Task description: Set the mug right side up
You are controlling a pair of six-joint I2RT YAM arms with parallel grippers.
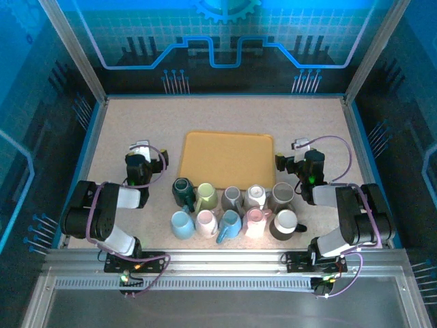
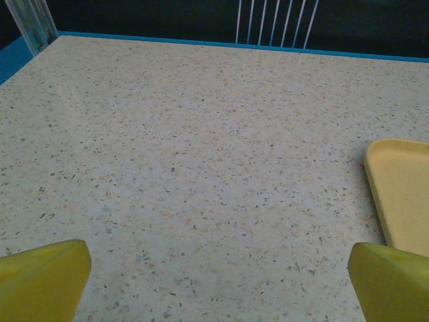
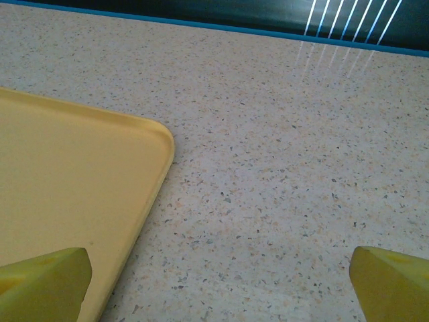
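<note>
Nearer the front than the left gripper (image 1: 140, 145) and right gripper (image 1: 299, 144) — both spread wide — mugs (image 1: 232, 198) cluster.

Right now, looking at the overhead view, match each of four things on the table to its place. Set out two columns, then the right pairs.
Things
1. yellow tray
2. light blue mug
3. dark green mug
4. black mug with white inside

Places
a. near row, left end
b. near row, right end
c. beyond both rows of mugs
d. far row, left end

Pairs: 1-c, 2-a, 3-d, 4-b
</note>
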